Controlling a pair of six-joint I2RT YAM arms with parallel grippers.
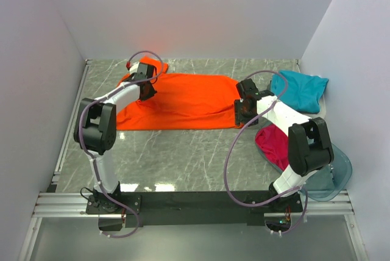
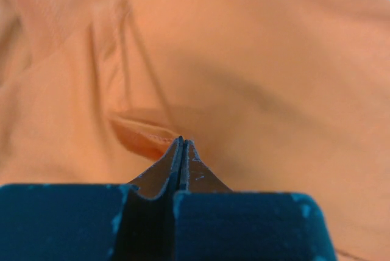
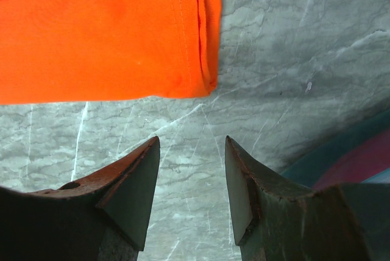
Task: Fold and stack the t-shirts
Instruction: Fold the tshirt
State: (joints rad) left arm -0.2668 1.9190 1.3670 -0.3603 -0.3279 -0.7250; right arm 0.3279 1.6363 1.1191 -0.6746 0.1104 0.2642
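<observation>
Orange t-shirt [image 1: 183, 99]: it lay spread flat and wide across the far half of the marble table [image 1: 183, 157], between my two arms, with a sleeve bunched at its far left corner
Left pincer [image 1: 145, 88]: I had it down on the shirt's left end, near that sleeve
Left pincer state: in my wrist view the two tips [image 2: 181, 151] were pressed tight together with no gap; a raised fold of orange cloth [image 2: 274, 90] sat right at the tips, but I could not tell whether any of it was caught between them
Right pincer [image 1: 244, 112]: I held it at the shirt's right edge, pointing down at the table
Right pincer state: my fingers [image 3: 131, 175] stood spread apart with nothing between them, only bare marble [image 3: 292, 60] under the gap
Shirt corner by my right pincer: the hemmed near-right corner [image 3: 103, 29] lay flat just beyond my fingertips, not touching them
Teal t-shirt [image 1: 298, 90]: crumpled at the far right of the table, apart from the orange one
Magenta t-shirt [image 1: 273, 142]: heaped beside my right arm, partly hidden by it, inside the clear bluish tub [image 1: 334, 175]
</observation>
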